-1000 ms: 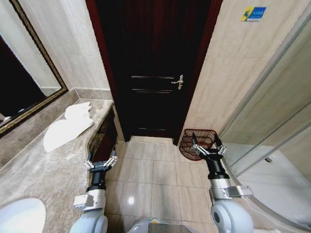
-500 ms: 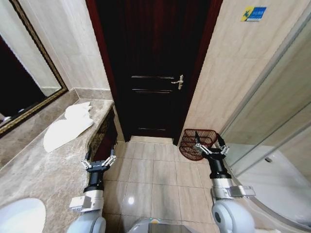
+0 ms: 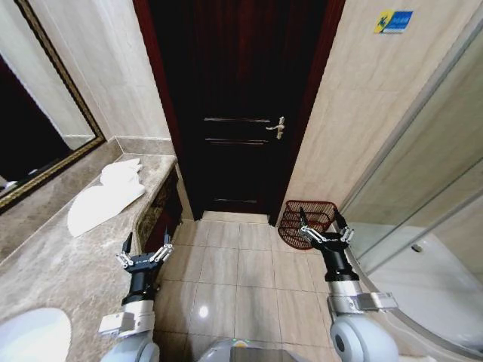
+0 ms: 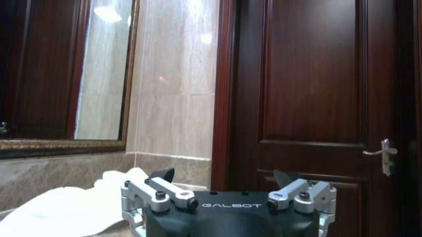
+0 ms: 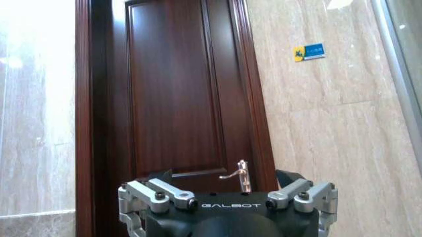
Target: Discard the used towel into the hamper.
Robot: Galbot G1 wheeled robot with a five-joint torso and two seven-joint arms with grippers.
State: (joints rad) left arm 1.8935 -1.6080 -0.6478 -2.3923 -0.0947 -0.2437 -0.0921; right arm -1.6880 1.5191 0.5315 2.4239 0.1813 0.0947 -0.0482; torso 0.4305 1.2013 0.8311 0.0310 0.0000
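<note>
1. Shifting toward the lower left of the head view since the earlier pictures, the left gripper (image 3: 143, 257) now hangs over the front edge of the marble countertop (image 3: 68, 264) instead of over the floor tiles, its jaws spread apart and holding nothing.
2. That sideways shift suggests the approach to the towel has begun, though the grasp itself is not yet made and the gripper is still well short of the cloth.
3. The right gripper (image 3: 325, 233) sits at the lower right of the head view much as before, jaws also apart and empty, held in front of the hamper's near rim.
4. The hamper (image 3: 302, 224), a dark red-brown wire basket, stands on the tiled floor right of centre, in the corner between the door frame and the shower enclosure (image 3: 423, 226); nothing light-coloured shows through its lattice, so it looks empty.
5. The white towel (image 3: 102, 200) lies crumpled on the countertop at the left of the head view, below the framed mirror (image 3: 38, 128); in the left wrist view it sits in the lower left, just past the gripper.
6. Farthest off, the dark wooden door (image 3: 241, 105) stands closed, its lever handle (image 3: 278, 127) near centre.
</note>
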